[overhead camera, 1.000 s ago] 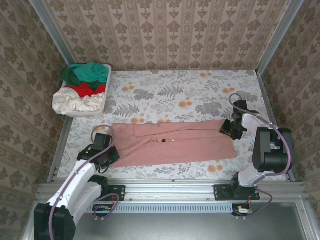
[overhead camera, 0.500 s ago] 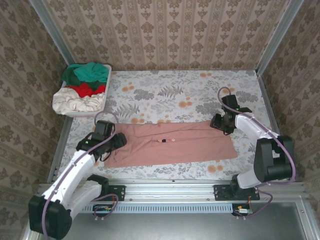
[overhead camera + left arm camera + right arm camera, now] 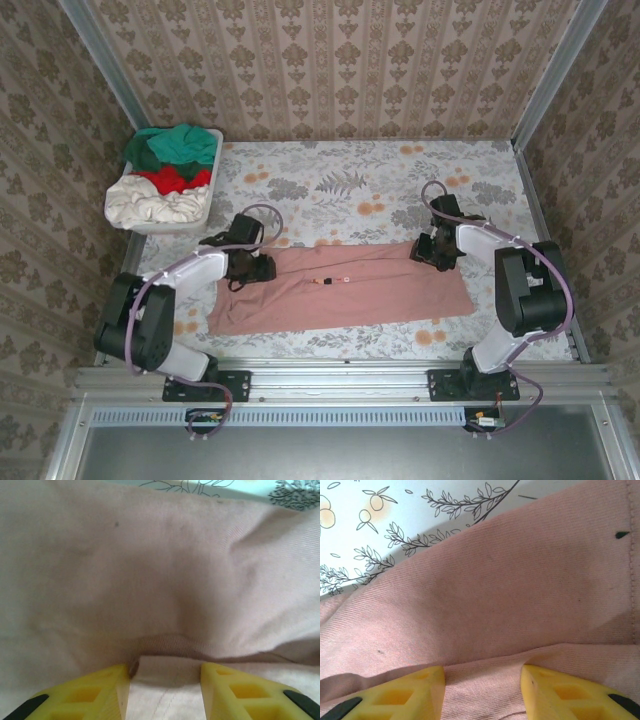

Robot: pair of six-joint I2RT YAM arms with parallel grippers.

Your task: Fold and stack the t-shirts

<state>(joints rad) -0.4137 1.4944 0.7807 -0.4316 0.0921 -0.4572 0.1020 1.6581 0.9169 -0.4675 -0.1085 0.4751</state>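
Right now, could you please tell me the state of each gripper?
Left gripper: open, astride a fold of the pink t-shirt.
Right gripper: open, astride a fold of the pink t-shirt.

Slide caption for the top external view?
Left pincer and right pincer at the far edge of the folded pink t-shirt; laundry basket far left.

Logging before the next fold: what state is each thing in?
Pink tee: folded into a long strip, lying flat.
Basket: full, upright.
Teal tee: crumpled, in basket.
Red tee: crumpled, in basket.
Cream tee: crumpled, in basket.
Left gripper: open, at strip's far edge.
Right gripper: open, at strip's far edge.
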